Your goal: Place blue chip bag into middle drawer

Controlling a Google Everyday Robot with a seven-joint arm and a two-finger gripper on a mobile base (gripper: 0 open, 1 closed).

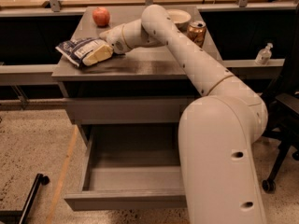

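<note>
The blue chip bag lies crumpled on the left of the grey cabinet top, dark navy with white patches. My gripper reaches in from the right and rests against the bag's right side, partly covering it. The middle drawer is pulled open below, its shallow grey tray empty, under the shut drawer front.
A red apple sits at the back left of the top. A pale bowl and a gold drink can stand at the back right. A sanitiser bottle is on the right ledge. My arm crosses the cabinet's right half.
</note>
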